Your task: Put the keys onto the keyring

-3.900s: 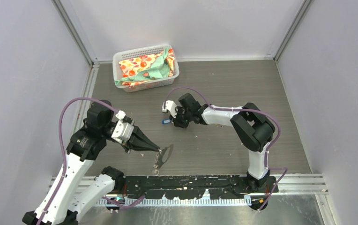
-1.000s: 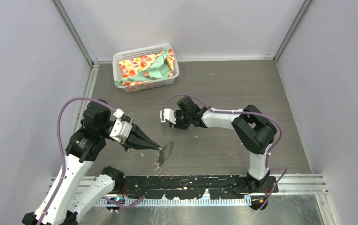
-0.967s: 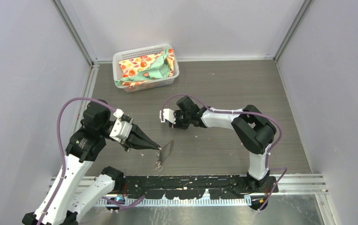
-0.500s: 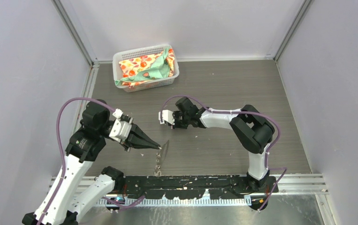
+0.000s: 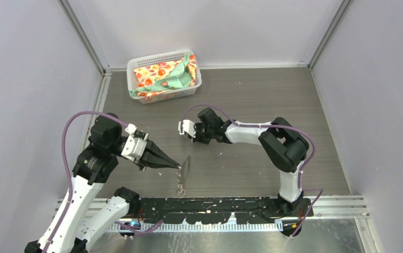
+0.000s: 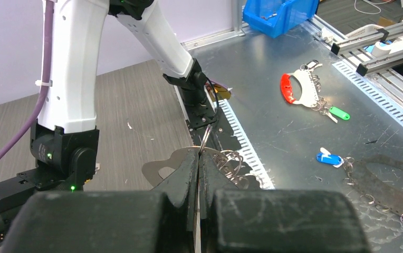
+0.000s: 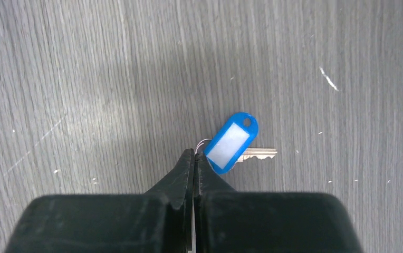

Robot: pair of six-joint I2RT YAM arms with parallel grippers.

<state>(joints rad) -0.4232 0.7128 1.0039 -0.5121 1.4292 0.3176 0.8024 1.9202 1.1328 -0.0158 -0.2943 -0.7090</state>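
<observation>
Silvery keyring (image 6: 157, 171) is clamped between our left fingers (image 6: 184, 176); our right fingers (image 7: 181, 175) pinch together on the blue key (image 7: 231, 142) by its thin wire loop.

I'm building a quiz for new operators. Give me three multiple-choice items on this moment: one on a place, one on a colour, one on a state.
1. Where does the basket stand? A: far left of the table. B: near right. C: between the arms.
2. What colour is the tag on the key at the right gripper? A: yellow. B: blue. C: green.
3. The left gripper is: A: open. B: shut on the keyring. C: shut on the basket.
Answers: A, it sits at the back left; B, the right wrist view shows blue; B, its tips pinch it.
</observation>
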